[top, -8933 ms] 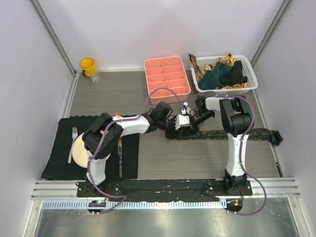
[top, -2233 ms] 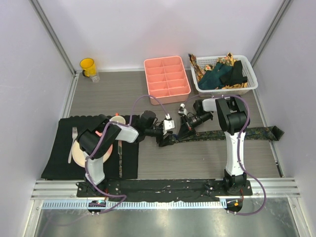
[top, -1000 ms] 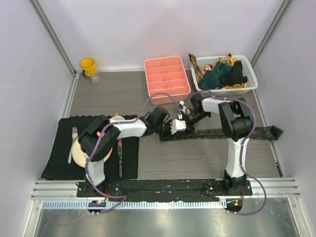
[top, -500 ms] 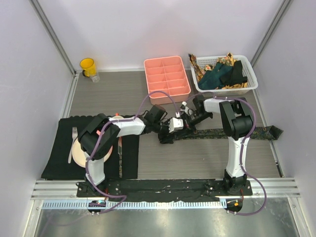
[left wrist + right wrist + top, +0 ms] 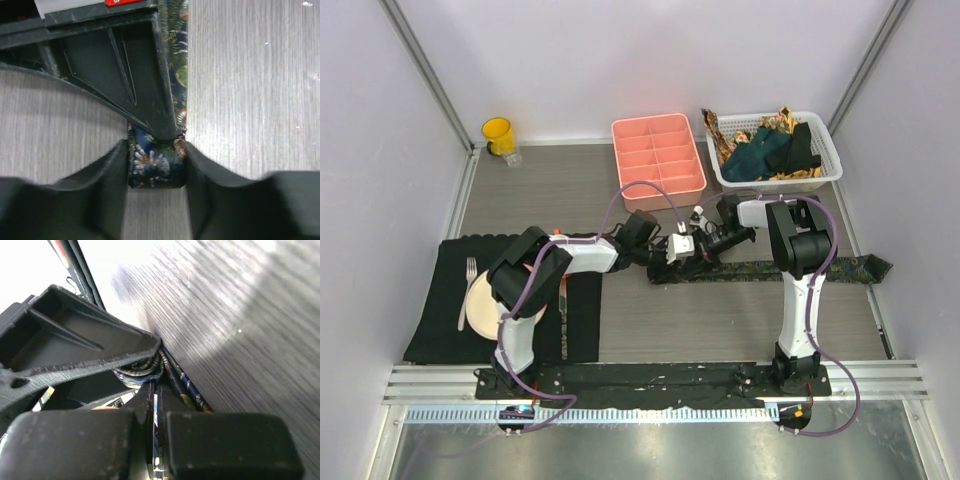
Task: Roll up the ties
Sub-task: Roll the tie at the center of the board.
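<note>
A dark tie with a small multicoloured pattern lies stretched across the table towards the right. Its left end is wound into a small roll. My left gripper has a finger pressed against each side of that roll. My right gripper is shut, tips at the roll's core with a thin sliver of the tie's fabric between them. The coiled layers sit just past its tips. Other ties, teal, black and gold-brown, fill the white basket.
A pink compartment tray stands behind the grippers. A yellow cup is at the back left. A black placemat with a plate and a fork lies at the near left.
The right jaws have stayed shut at the roll's core. The left jaws opened wider and now sit around the roll. Both grippers shifted only slightly along the tie.
</note>
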Controlling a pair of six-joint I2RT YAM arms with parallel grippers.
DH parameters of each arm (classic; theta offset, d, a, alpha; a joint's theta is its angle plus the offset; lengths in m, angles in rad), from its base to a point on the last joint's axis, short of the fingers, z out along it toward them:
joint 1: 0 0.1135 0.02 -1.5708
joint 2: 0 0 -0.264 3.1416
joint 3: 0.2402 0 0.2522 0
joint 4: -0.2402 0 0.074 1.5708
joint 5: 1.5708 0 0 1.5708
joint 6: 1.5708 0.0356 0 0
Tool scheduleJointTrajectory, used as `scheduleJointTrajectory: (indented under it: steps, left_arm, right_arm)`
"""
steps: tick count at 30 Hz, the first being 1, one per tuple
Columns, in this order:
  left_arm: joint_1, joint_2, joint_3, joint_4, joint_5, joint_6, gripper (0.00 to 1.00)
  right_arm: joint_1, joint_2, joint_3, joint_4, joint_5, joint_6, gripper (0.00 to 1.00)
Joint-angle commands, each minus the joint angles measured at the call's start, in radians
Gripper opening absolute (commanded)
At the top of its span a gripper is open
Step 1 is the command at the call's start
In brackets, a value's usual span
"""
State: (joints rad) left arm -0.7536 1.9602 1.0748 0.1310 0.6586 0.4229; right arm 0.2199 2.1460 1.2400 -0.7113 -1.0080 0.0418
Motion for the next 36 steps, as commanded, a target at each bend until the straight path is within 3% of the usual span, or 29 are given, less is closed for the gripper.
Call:
scheduleJointTrajectory:
  steps: [1, 5, 10, 16, 23, 24, 25, 28, 30, 32, 36]
  left_arm:
    - [-0.038, 0.019, 0.033, -0.048, -0.056, 0.025, 0.32]
    - [-0.035, -0.001, 0.025, -0.201, -0.089, 0.077, 0.16]
    - [-0.009, -0.04, -0.009, -0.32, -0.106, 0.149, 0.08]
    - [-0.004, -0.018, 0.017, -0.369, -0.132, 0.159, 0.07]
    - [-0.01, 0.016, 0.074, -0.393, -0.165, 0.145, 0.07]
    - [-0.012, 0.016, 0.079, -0.395, -0.165, 0.146, 0.07]
    - [-0.01, 0.016, 0.077, -0.402, -0.171, 0.149, 0.07]
    - [-0.01, 0.017, 0.077, -0.413, -0.172, 0.149, 0.07]
    - [-0.01, 0.019, 0.076, -0.415, -0.174, 0.149, 0.07]
    - [-0.006, 0.025, 0.079, -0.422, -0.174, 0.148, 0.07]
    - [0.003, 0.042, 0.102, -0.436, -0.171, 0.125, 0.06]
  right_arm:
    - [-0.002, 0.057, -0.01, 0.056, 0.158, -0.023, 0.01]
    - [-0.008, 0.006, -0.008, 0.032, 0.114, -0.028, 0.03]
    - [-0.045, -0.098, 0.021, -0.069, 0.063, -0.037, 0.26]
    - [-0.056, -0.147, 0.044, -0.102, 0.104, -0.036, 0.41]
    - [-0.033, -0.126, 0.073, -0.099, 0.176, -0.009, 0.4]
    - [-0.039, -0.132, 0.075, -0.105, 0.23, -0.04, 0.41]
    - [-0.068, -0.135, 0.12, -0.208, 0.294, -0.18, 0.46]
    - [-0.117, -0.161, 0.205, -0.316, 0.385, -0.327, 0.64]
    - [-0.148, -0.196, 0.216, -0.329, 0.413, -0.451, 0.7]
    - [-0.169, -0.236, 0.219, -0.369, 0.463, -0.623, 0.72]
    - [-0.169, -0.278, 0.152, -0.35, 0.542, -0.813, 0.71]
